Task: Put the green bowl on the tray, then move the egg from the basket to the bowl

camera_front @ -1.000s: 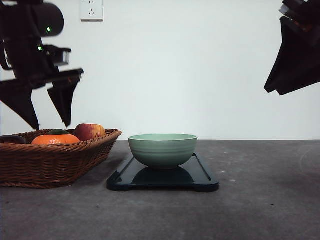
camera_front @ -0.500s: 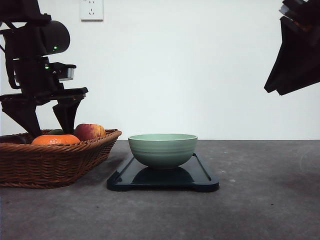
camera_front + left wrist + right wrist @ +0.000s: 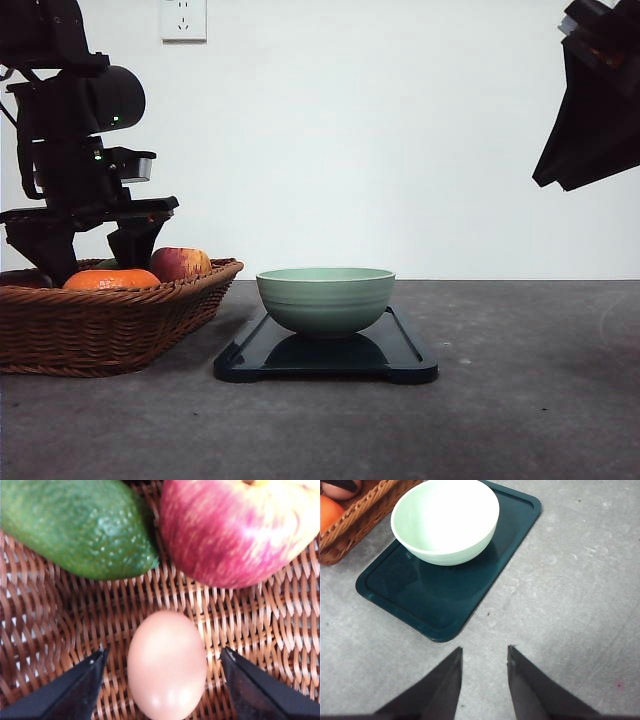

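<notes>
Egg (image 3: pixel 167 665) bracketed in the basket (image 3: pixel 110 325)

The left gripper (image 3: pixel 165 690), lower than a second ago, straddles the egg wide open, ready to close; the green bowl (image 3: pixel 325 298) waits on the tray (image 3: pixel 400 355), right gripper (image 3: pixel 482 680) empty, narrowly parted.

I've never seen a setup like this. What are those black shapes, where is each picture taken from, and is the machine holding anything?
The black shapes are two robot arms ending in two-fingered grippers. The front view looks across a grey table: the left gripper dips into a wicker basket of fruit, and the right gripper hangs high. A green bowl sits on a dark tray.

The other two pictures come from cameras on the wrists. The left one shows open fingers either side of an egg, not touching it, near an apple and a green fruit. The right one looks down on bowl and tray. Nothing is held.
</notes>
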Controlling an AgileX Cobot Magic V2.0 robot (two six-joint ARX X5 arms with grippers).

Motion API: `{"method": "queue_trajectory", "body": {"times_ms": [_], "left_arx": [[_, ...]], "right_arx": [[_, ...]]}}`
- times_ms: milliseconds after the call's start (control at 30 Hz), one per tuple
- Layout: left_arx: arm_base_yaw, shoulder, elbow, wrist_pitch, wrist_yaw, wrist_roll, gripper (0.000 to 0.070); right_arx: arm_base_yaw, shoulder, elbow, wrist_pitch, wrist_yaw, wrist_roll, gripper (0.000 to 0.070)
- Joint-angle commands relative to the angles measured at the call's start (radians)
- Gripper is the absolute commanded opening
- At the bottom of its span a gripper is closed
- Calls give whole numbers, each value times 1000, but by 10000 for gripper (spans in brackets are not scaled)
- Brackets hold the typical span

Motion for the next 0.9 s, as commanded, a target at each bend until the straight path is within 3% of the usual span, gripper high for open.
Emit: {"method": "queue_trajectory", "body": {"times_ms": [0, 133, 333, 467, 867], "left_arx": [[-5, 24, 21, 11, -3, 5, 417], [-5, 24, 21, 4, -3, 2, 297], [-5, 24, 21, -16, -3, 0, 290], [-5, 24, 21, -32, -3, -1, 169], [-5, 21, 49, -78, -3, -3, 158]], "right_arx": [[7, 7, 2, 11, 4, -11, 174], [7, 7, 2, 11, 4, -10, 174], [7, 7, 2, 11, 4, -10, 174], [7, 7, 2, 11, 4, -10, 174], [7, 7, 2, 11, 4, -8, 174]]}}
